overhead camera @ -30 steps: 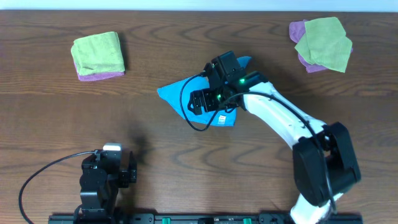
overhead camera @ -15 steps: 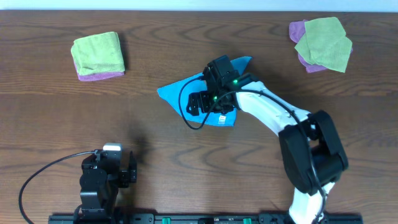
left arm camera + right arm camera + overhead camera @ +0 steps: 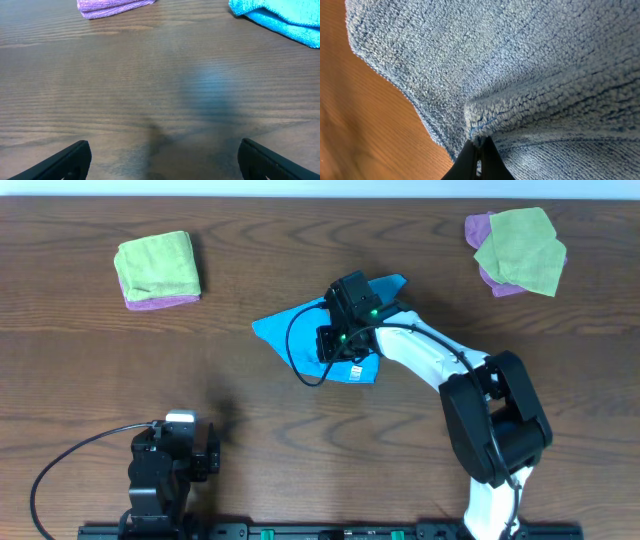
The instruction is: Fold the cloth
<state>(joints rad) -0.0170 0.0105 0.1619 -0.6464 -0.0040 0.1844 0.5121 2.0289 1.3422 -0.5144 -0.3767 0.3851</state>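
- Bright blue cloth (image 3: pixel 275 332) lies crumpled in a rough, unfolded shape at the middle of the wooden table (image 3: pixel 90 380), one corner trailing away from the arm, another poking out on the far side of the wrist.
- Right gripper (image 3: pixel 328 345) sits down on the cloth near its middle. The right wrist view shows its jaws closed on a raised ridge of the terry fabric, right at the tips. This looks like a pinch taken to pull out a layer and spread the cloth before the first fold, which is not yet made.
- Left gripper (image 3: pixel 165 152) waits well short of the cloth, on the robot's side, jaws spread wide and holding nothing. It appears parked so the right arm can work alone.
- Left stack (image 3: pixel 157 268), a lime-green cloth on a purple one, rests far from the cloth, to its left and beyond it. Right stack (image 3: pixel 520 250), looser, lies far to the cloth's right and beyond it. Both look set aside, out of the working space.
- Small white tag (image 3: pixel 355 371) shows at the cloth's near edge, just beside the gripper; any print on it is too small to read. No other writing or brand is legible.
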